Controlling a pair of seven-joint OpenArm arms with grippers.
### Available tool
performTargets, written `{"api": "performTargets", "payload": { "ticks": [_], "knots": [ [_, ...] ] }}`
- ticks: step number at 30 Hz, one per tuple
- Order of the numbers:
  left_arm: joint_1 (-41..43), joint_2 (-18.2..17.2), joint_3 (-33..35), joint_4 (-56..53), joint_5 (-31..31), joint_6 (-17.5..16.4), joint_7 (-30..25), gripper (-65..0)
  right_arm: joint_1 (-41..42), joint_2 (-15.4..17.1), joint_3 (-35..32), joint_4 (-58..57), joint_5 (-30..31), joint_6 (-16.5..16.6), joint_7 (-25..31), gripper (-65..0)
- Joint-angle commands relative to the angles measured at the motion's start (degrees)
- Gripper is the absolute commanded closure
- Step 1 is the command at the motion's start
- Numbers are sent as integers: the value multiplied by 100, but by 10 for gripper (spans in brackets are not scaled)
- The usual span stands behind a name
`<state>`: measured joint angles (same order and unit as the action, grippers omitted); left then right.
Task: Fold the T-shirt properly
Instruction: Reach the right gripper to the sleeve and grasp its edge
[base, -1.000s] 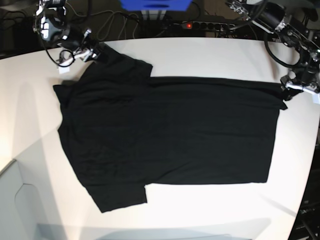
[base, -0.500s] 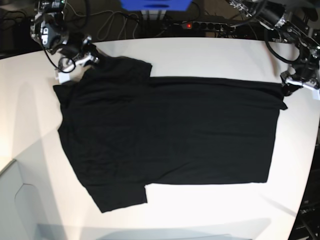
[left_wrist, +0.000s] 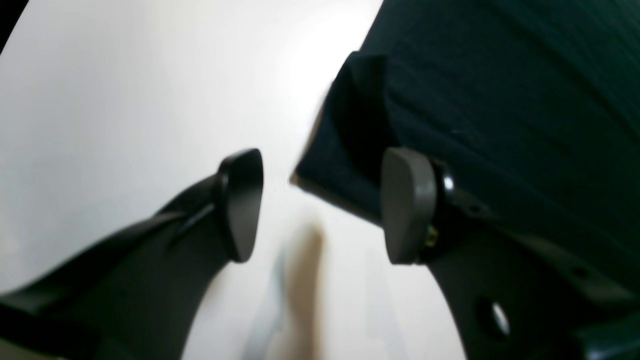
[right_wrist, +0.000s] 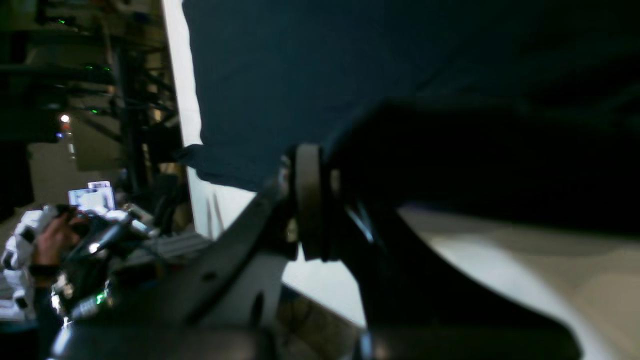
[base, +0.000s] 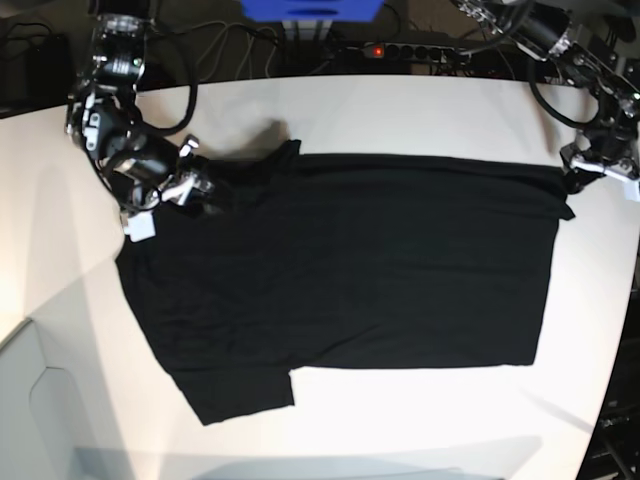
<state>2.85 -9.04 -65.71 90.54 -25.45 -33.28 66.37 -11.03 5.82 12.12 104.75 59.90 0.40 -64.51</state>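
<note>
Black T-shirt (base: 340, 260) on white table (base: 420, 110), power strip (base: 400, 48) behind

Right wrist view: blurred throughout; right gripper (right_wrist: 310, 200) fingertips merged into one dark mass, cloth between them not separable from the T-shirt (right_wrist: 320, 75) behind; shirt cut off at top and right edges. Background at left dim, unreadable.

Left wrist view: soft focus; left gripper (left_wrist: 320, 205) bodies cut by bottom edge; shirt (left_wrist: 500, 100) running out of frame at top and right; tan streak on the table (left_wrist: 125, 100) between the fingers unidentifiable.

Base view: shirt (base: 340, 260) sleeve under right gripper (base: 190, 185) bunched and hidden; neck not discernible; left gripper (base: 590, 165) fingertips too small to read against hem corner; table (base: 420, 110) cropped at left and front.
</note>
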Motion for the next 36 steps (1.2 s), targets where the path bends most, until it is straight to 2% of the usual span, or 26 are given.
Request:
{"api": "performTargets", "payload": {
  "ticks": [1,9,12,21,25,31,36],
  "knots": [
    [-35,-50,-9,128,-105,-17,-92,-363,184,29,-65,-27,151,25,64,0],
    [-35,55,26,128,-88,-17,-92,-363,1177,20,-337,-914,151,25,91,0],
    [-35,55,26,128,-79,-17,-92,-363,1441,20,-337,-1187,151,25,258,0],
    [-35,55,17,128,-79,-17,-92,-363,1951,20,-346,-1952,151,25,381,0],
    [-35,64,17,128,-79,-35,-92,-363,2021,-95,-328,-2013,151,25,381,0],
    [-35,64,26,128,-70,-53,-92,-363,2021,-270,-302,-2013,151,25,381,-133],
    [-26,64,17,128,-70,-53,-92,-363,2021,-437,-302,-2013,160,25,381,-187]
  ]
}}
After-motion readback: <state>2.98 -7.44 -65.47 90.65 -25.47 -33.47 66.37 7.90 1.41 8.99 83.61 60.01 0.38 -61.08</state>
